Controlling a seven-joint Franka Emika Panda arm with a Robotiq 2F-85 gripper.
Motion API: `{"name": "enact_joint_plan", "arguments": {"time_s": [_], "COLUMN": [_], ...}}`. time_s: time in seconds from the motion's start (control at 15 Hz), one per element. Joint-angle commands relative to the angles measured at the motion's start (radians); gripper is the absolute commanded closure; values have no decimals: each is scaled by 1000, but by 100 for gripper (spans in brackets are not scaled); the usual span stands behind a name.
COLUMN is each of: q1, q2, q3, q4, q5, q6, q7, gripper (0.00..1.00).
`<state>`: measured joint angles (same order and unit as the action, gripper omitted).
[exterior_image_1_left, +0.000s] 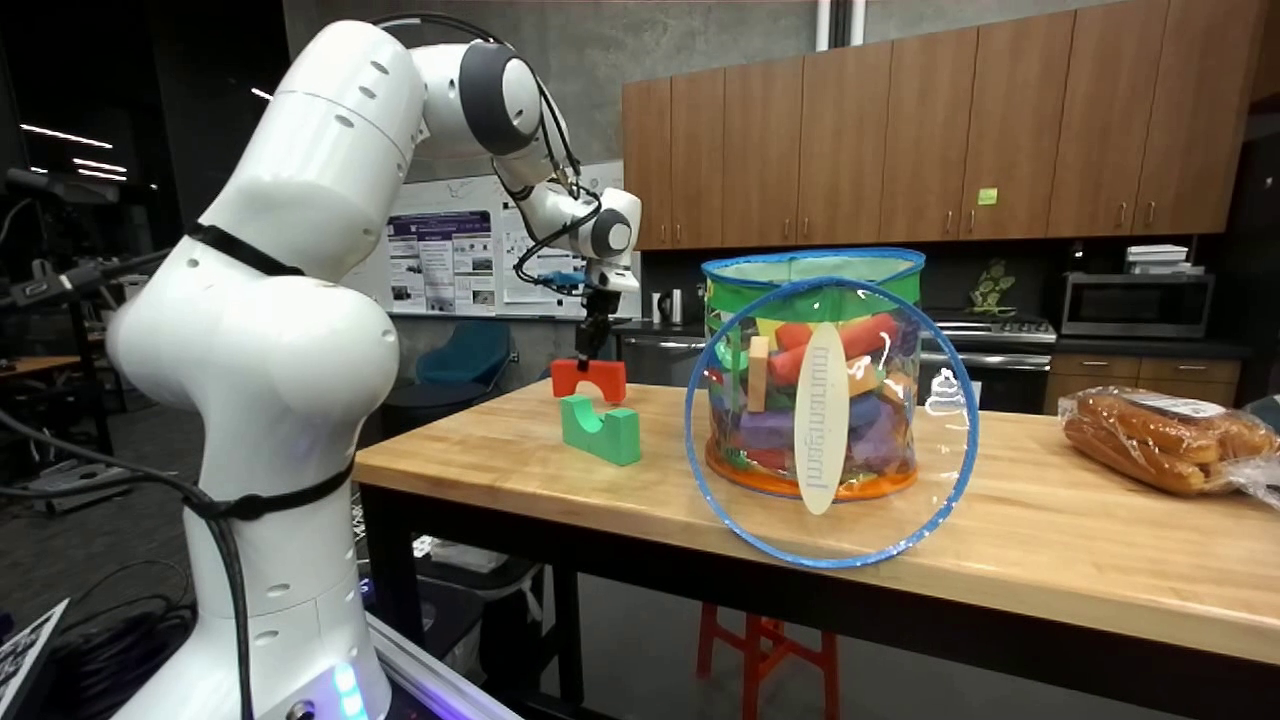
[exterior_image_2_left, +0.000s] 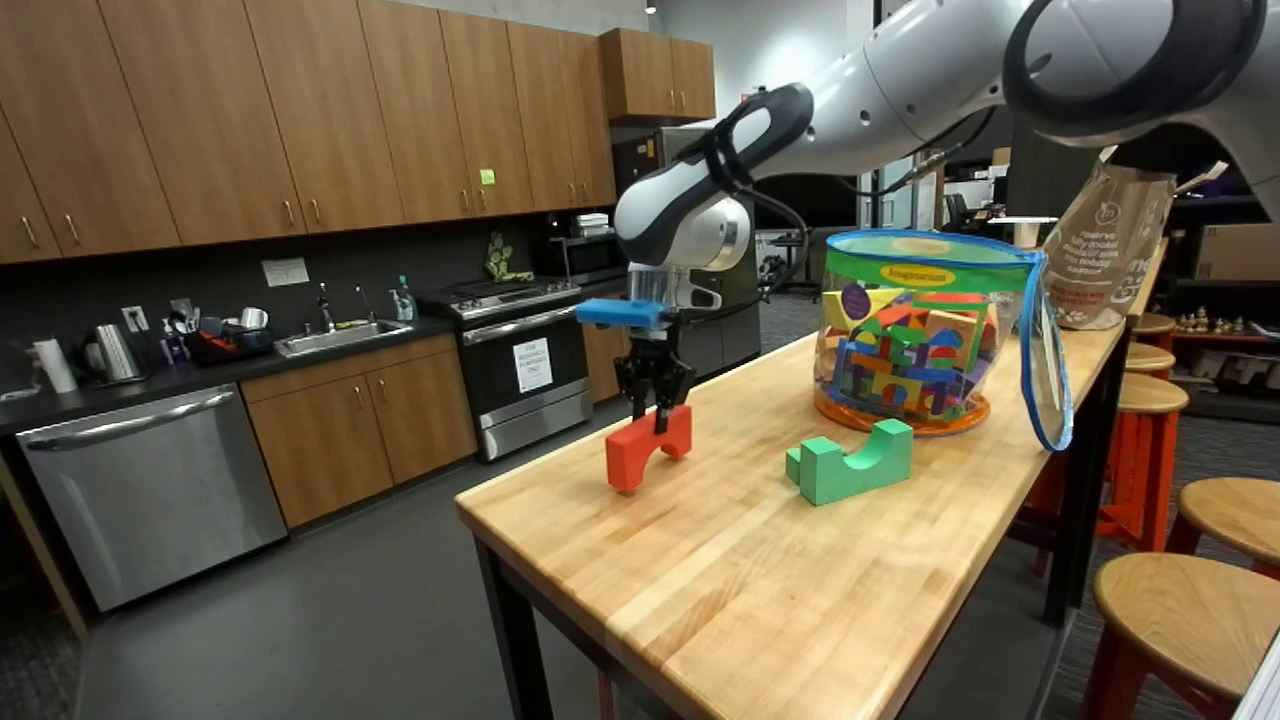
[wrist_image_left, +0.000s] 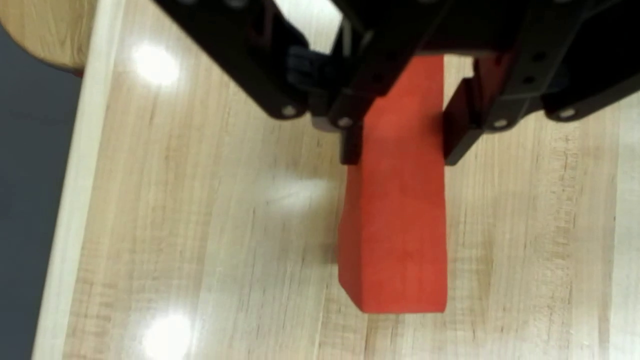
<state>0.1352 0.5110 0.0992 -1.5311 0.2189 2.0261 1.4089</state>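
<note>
The gripper (wrist_image_left: 402, 155) pinches one red arch block (wrist_image_left: 404, 205); in an exterior view one block-filled bag (exterior_image_1_left: 908, 287) stands at its three o'clock.

Glare spots the bench (wrist_image_left: 250, 275) while faint shadow flanks the red block (wrist_image_left: 404, 215) in a slightly soft wrist view.

Panda arm (exterior_image_1_left: 255, 335) is mostly glossy white, all chunky curves, dark grey joint covers (exterior_image_1_left: 483, 100). Black straps (exterior_image_1_left: 246, 251) round it, black cables (exterior_image_1_left: 238, 590) along it. Bright blue bar (exterior_image_2_left: 622, 313) above the pincer (wrist_image_left: 401, 150), which is black with silvery screws (wrist_image_left: 289, 111). Way off from the pincer, the white base (exterior_image_1_left: 310, 640) has a blue-white light strip (exterior_image_1_left: 349, 690).
</note>
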Motion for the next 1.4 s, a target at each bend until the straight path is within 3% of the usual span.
{"name": "enact_joint_plan", "arguments": {"time_s": [0.0,0.27,0.73,1.33], "q1": [16,19,27,14], "q2": [15,-5,-115,-352], "q3": [-17,-20,-36,-47], "q4": [36,28,-52,-349], "q5": [21,14,-24,-116], "q6": [-28,-19,11,101], "q7": [11,11,2,-27], "gripper": [25,1,0,0]}}
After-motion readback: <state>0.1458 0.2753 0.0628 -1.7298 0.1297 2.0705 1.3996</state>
